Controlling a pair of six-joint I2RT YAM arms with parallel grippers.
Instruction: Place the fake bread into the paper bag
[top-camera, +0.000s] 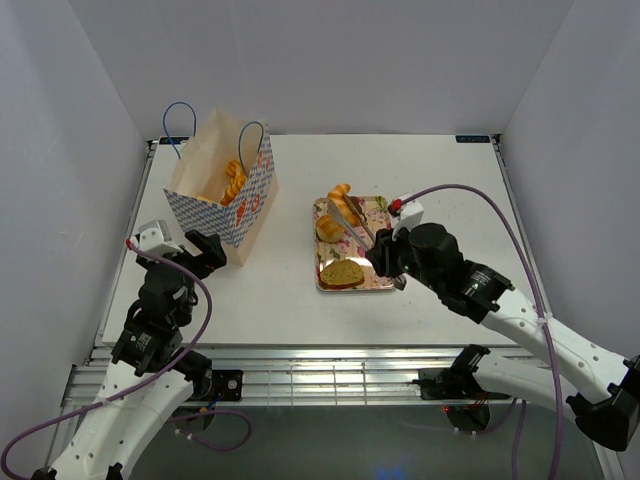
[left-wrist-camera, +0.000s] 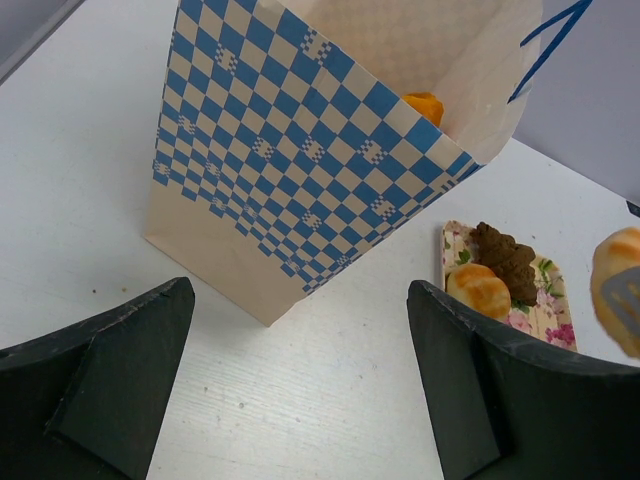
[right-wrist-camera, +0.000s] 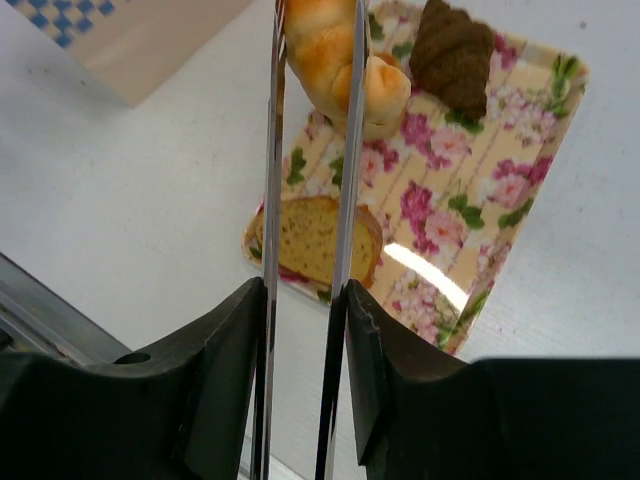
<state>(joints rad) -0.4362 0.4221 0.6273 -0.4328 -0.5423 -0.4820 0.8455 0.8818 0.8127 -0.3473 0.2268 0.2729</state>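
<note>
Right wrist view: the right gripper (right-wrist-camera: 303, 295) is squeezing metal tongs (right-wrist-camera: 348, 150) that are pinching a golden roll (right-wrist-camera: 318, 50) at top centre, over the floral tray (right-wrist-camera: 520, 190). Steady pressure is looking essential for carrying it to the paper bag (top-camera: 205, 150), upper left overhead; the left gripper (left-wrist-camera: 300, 290) is idling open.
</note>
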